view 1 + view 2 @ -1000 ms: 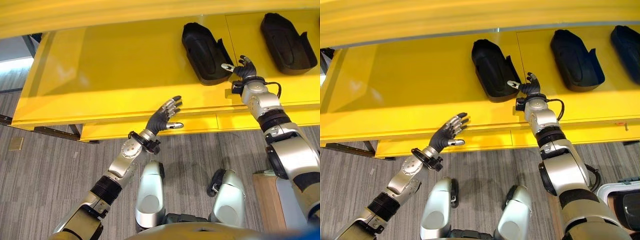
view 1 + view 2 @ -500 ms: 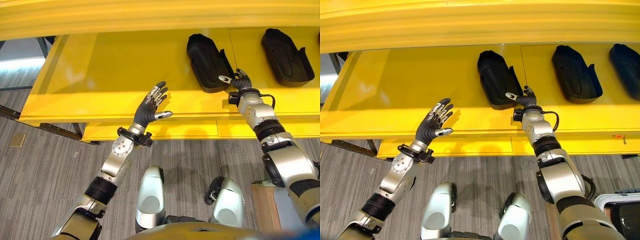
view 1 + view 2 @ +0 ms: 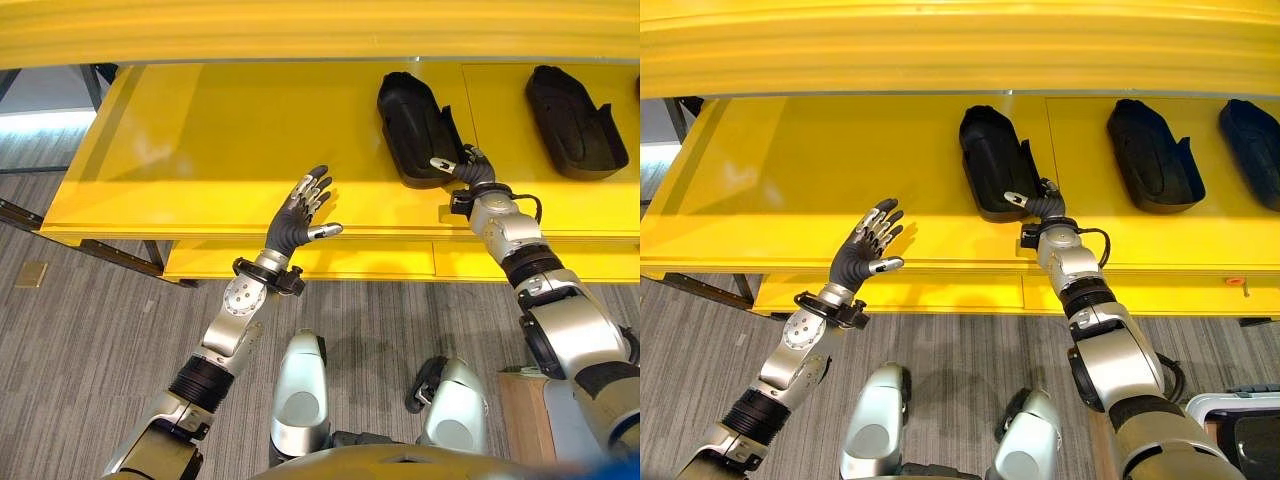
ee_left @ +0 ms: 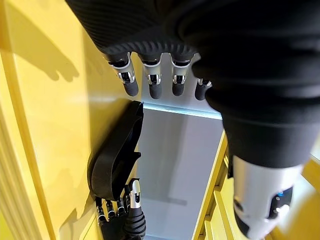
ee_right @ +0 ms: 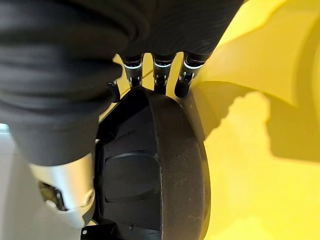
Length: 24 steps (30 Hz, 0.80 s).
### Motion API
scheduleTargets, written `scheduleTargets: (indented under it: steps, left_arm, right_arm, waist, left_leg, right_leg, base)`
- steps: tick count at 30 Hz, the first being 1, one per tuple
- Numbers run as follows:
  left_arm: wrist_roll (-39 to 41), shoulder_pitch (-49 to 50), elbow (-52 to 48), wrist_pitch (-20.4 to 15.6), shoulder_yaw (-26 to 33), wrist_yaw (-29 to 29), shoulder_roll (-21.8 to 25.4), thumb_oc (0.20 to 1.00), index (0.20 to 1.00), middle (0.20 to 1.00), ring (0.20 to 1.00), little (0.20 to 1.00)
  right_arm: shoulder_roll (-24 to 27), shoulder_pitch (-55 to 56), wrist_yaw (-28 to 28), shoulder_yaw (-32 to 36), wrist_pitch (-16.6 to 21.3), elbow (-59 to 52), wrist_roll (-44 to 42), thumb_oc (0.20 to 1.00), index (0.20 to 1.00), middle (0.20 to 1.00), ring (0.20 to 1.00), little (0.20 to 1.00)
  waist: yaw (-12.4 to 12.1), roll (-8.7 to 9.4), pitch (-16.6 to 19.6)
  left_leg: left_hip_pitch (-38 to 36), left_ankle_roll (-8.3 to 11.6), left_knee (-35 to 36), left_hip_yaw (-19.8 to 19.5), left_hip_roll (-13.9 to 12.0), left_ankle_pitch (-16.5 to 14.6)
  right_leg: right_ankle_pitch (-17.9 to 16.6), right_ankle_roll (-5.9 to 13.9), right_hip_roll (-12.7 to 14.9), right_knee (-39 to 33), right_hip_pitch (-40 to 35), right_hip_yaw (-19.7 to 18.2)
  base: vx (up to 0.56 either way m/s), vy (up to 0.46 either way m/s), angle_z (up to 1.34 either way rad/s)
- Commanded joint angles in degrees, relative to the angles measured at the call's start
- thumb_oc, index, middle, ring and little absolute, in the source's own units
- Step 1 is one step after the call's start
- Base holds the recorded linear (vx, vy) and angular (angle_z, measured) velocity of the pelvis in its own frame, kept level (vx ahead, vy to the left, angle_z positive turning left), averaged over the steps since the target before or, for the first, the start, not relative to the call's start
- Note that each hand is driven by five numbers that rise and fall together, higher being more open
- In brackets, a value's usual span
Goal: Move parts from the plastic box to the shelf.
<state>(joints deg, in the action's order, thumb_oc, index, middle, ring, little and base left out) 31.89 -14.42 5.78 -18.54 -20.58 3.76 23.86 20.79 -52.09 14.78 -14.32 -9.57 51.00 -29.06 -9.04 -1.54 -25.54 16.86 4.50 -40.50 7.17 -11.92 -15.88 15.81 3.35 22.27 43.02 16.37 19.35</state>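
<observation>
On the yellow shelf (image 3: 220, 140) that spans the upper half of the frame, a black part (image 3: 415, 128) lies just right of centre, its long axis running from the shelf's front edge toward the back and leaning slightly to the upper left, with the rounded end farthest from the robot and another closed end nearest the front, and a notch in the right side. The robot's right hand (image 3: 470, 170) reaches in from the lower right and meets the near right corner of that part; in the right wrist view its fingers (image 5: 159, 76) lie straight over the part's rim rather than curled round it, the thumb held apart at the side. The left hand (image 3: 298, 215) hangs in mid-frame at the shelf's front edge, holding nothing, fingers spread and nearly straight, thumb pointing right. A second black part (image 3: 575, 108) lies at the upper right of the shelf in much the same orientation, well apart from the first, and the right eye view shows a third (image 3: 1252, 137) at the far right edge. Grey striped floor (image 3: 90, 350) fills the lower left.
</observation>
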Motion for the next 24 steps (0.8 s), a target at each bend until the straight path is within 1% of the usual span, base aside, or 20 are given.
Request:
scheduleTargets:
  steps: [1,4,11,21,23,24]
  left_arm:
    - [-1.5,0.4,-7.8,-4.5,1.2,0.0,0.4,1.0,1.0,1.0,1.0,1.0]
    - [-1.5,0.4,-7.7,-4.5,1.2,0.0,0.3,1.0,1.0,1.0,1.0,1.0]
    - [-2.2,0.7,-7.6,-4.2,0.8,-0.8,-0.1,1.0,1.0,1.0,1.0,1.0]
    - [-2.4,0.6,-7.7,-3.8,0.3,-1.8,-0.5,1.0,1.0,1.0,1.0,1.0]
    - [-2.9,0.4,-7.7,-3.9,0.0,-2.1,-0.9,1.0,1.0,1.0,1.0,1.0]
    - [-3.2,0.4,-7.7,-3.9,-0.1,-2.3,-1.1,1.0,1.0,1.0,1.0,1.0]
  right_arm:
    - [-7.3,3.4,-4.7,-1.8,-2.3,3.0,-3.6,1.0,1.0,1.0,1.0,1.0]
    - [-7.9,3.8,-4.9,-2.4,-2.3,2.1,-3.8,1.0,1.0,1.0,1.0,1.0]
    - [-9.7,5.1,-3.2,-3.5,-3.0,1.0,-5.8,1.0,1.0,1.0,1.0,1.0]
    - [-11.7,6.7,-2.2,-5.1,-3.5,-0.6,-5.4,1.0,1.0,1.0,1.0,1.0]
    - [-12.7,7.3,1.3,-6.1,-2.4,-1.3,-5.4,1.0,1.0,1.0,1.0,1.0]
    - [-12.9,7.3,4.0,-6.0,-1.6,-1.1,-5.4,1.0,1.0,1.0,1.0,1.0]
  waist:
    - [-2.7,-0.97,-3.4]
    - [-2.7,-0.9,-3.5]
    - [-2.4,-0.99,-3.6]
    - [-2.1,-0.97,-3.8]
    - [-2.0,-0.92,-3.8]
    - [-1.9,-0.98,-3.9]
  left_leg:
    - [-1.2,-4.64,3.8,3.1,3.1,2.2]
    - [-1.4,-4.74,3.9,3.1,3.1,2.2]
    - [-1.7,-4.96,3.8,3.4,3.2,2.1]
    - [-1.8,-5.04,4.3,3.6,3.2,2.4]
    - [-1.8,-5.08,4.4,3.6,3.2,2.5]
    - [-1.8,-5.09,4.4,3.6,3.1,2.5]
  right_leg:
    - [2.3,0.65,-1.9,6.5,-3.5,-2.6]
    - [2.3,0.65,-2.0,6.5,-3.5,-2.7]
    - [2.4,0.57,-2.1,6.6,-3.6,-3.0]
    - [2.2,0.56,-2.3,6.5,-3.5,-3.2]
    - [2.1,0.52,-2.4,6.4,-3.5,-3.3]
    - [2.1,0.51,-2.4,6.4,-3.4,-3.3]
  base:
    - [0.0,0.0,0.0]
    - [0.0,0.0,0.0]
    - [0.0,0.0,0.0]
    - [0.0,0.0,0.0]
    - [0.0,0.0,0.0]
    - [0.0,0.0,0.0]
